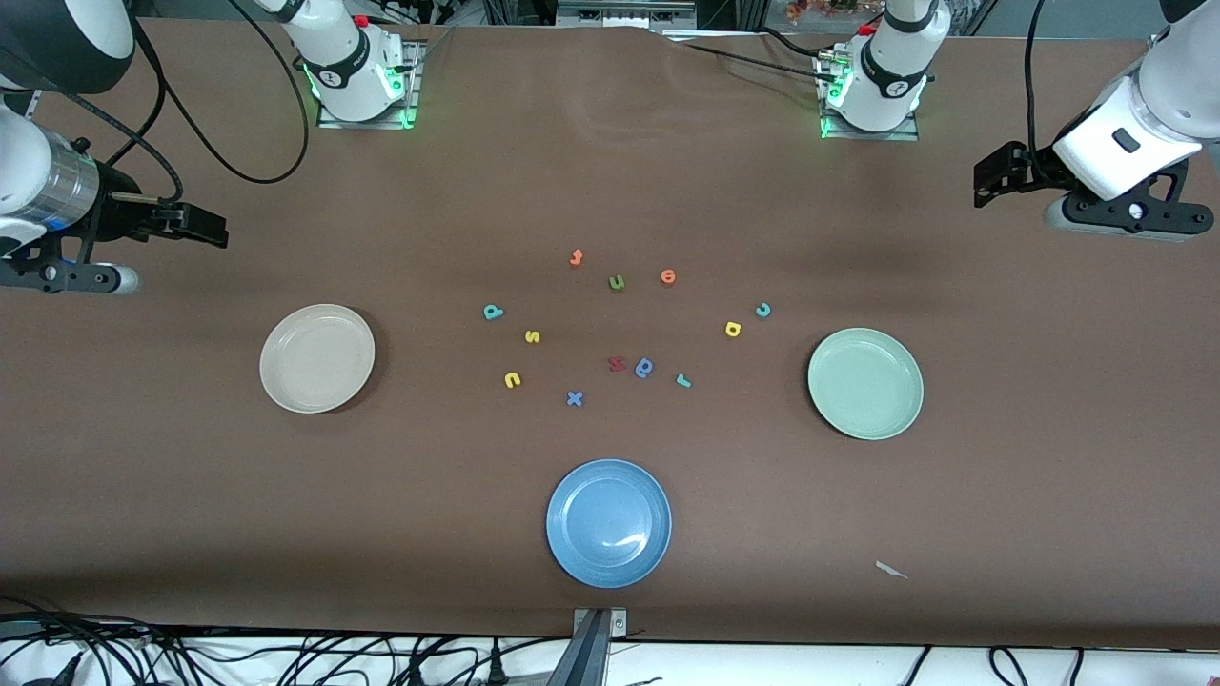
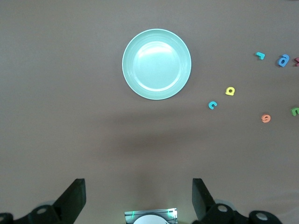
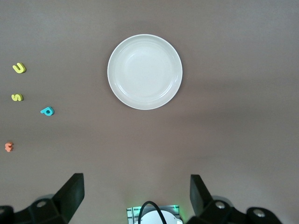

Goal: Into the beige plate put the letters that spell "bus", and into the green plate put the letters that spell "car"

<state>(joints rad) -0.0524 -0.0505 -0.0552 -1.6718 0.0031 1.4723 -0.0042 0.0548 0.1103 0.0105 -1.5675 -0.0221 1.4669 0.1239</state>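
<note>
Since nothing has been sorted yet, both plates sit bare and every letter lies loose on the worktop [image 1: 191, 495].

Landmark is the blue plate [image 1: 608, 523], nearest the front camera. All letters lie farther from the camera than it.

- beige plate [image 1: 317, 358]: toward the right arm's end from the blue plate, farther from camera.
- green plate [image 1: 865, 383]: toward the left arm's end, farther from camera.
- "bus" set, on the beige-plate side of the blue plate: yellow u [image 1: 513, 380], yellow s [image 1: 533, 335], teal b [image 1: 493, 312].
- "car" set, on the green-plate side: teal r [image 1: 683, 380], yellow a [image 1: 733, 329], teal c [image 1: 762, 310].
- Decoys in the middle: olive u [image 1: 617, 282], dark blue letter [image 1: 644, 368], touching or nearly touching a red letter [image 1: 617, 363], blue x [image 1: 575, 398], two orange letters [image 1: 576, 257].

Left pincer [image 2: 139, 196]: released, jaws wide, holding nothing, up in the air over bare worktop past the green plate. Right pincer [image 3: 135, 193]: released, jaws wide, nothing held, up over bare worktop past the beige plate. Neither has committed to a letter.

My read on the first picks:
- Right arm takes "bus", left takes "car"; each set is on its own arm's side, so no crossing.
- Start with outer letters (yellow u, teal c).
- Letters are tiny, flat foam: come straight down, centre the jaws, pinch gently.
- Teal r is near the dark blue letter; approach from the clear side.
- Check colour, not shape: the olive u is a trap.
</note>
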